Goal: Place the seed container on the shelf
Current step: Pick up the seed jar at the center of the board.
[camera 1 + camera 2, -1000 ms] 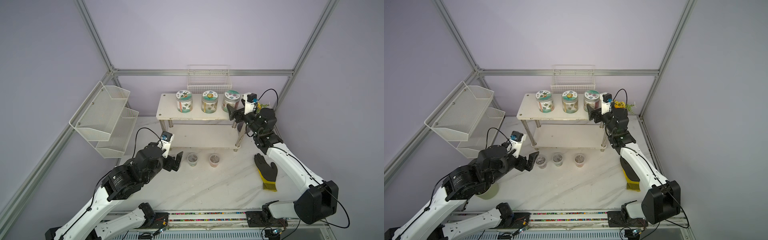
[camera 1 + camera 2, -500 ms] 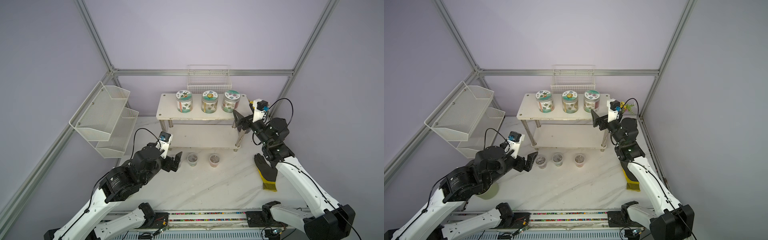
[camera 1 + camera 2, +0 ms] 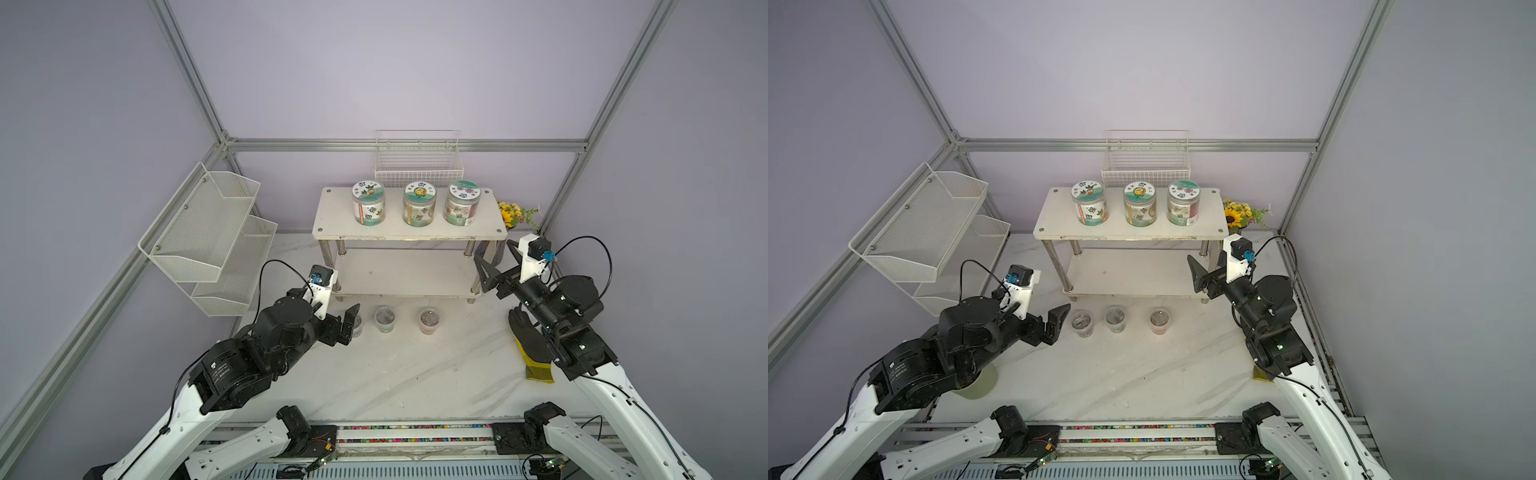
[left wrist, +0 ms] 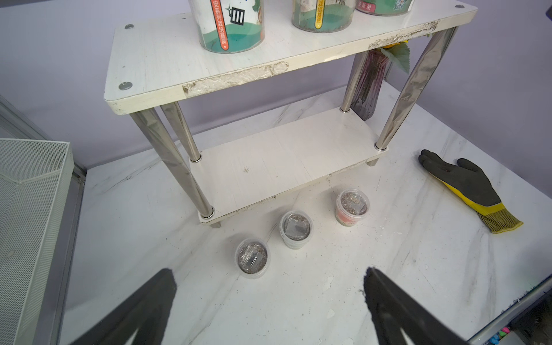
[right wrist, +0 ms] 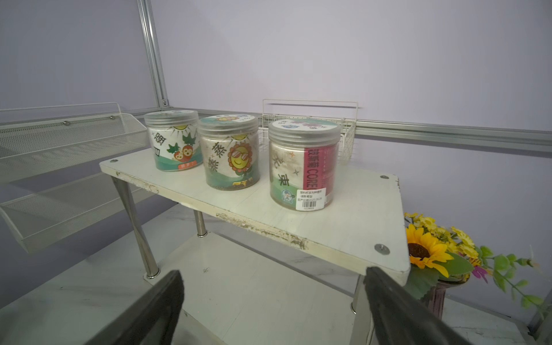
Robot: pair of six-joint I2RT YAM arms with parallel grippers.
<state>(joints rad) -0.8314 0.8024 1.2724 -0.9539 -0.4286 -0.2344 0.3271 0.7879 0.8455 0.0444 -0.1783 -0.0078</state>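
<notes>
Seed container (image 5: 301, 167): I read it as the pink-banded jar. It's upright on the top board of the shelf (image 3: 332, 222), at the end of the row nearest my right gripper (image 3: 491, 249), with the sunflower jar (image 5: 230, 155) and a third jar (image 5: 173, 143) beside it and small gaps between them. It sits well back from the front edge, so the placement looks done. My right gripper is wide and empty, clear of the jar, at about the height of the board's corner. My left gripper (image 3: 351, 322) is also wide and empty, high over the table (image 3: 415, 374), well above the level of three small lidded cups (image 4: 252, 258) lined up in front of the lower board. If those cups are the actual target, nothing is placed yet.

Risks: in the right wrist view one finger overlaps the board's corner. Any swing toward the shelf could clip that corner or the metal leg under it. The rack looks light, so a knock could shift it and tip the jars. The sunflower vase (image 5: 430, 254) stands just beside that corner, and a wide pull-back could catch it. The glove (image 4: 466, 185) lies under my right arm, so a low retreat could drag it. A careless drop by the left gripper could knock over the nearest cup.
</notes>
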